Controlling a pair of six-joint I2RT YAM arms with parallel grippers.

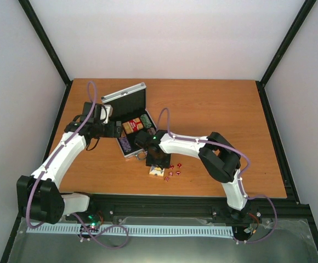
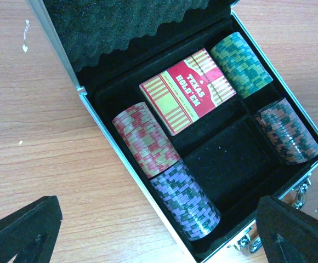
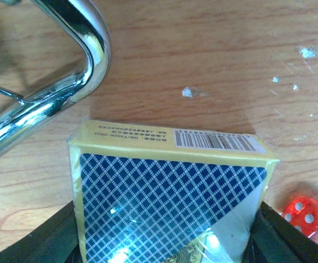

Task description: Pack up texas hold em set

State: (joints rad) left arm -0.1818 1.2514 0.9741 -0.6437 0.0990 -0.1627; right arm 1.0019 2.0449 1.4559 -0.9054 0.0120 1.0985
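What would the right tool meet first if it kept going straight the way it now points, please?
Most likely the wooden table, lying directly ahead beneath the blue-and-yellow diamond-patterned card deck between its fingers; depth is unclear.

Open case, an arm at each side.
The case (image 1: 124, 95) lies with its lid raised on the far side, red cards (image 1: 129, 126) and chip stacks (image 1: 146, 121) inside. The left gripper (image 1: 115, 129) sits at its left edge. The right gripper (image 1: 158, 163) hangs just near-right of it, a deck (image 1: 158, 172) between its fingers, with dice (image 1: 175, 167) scattered beside.
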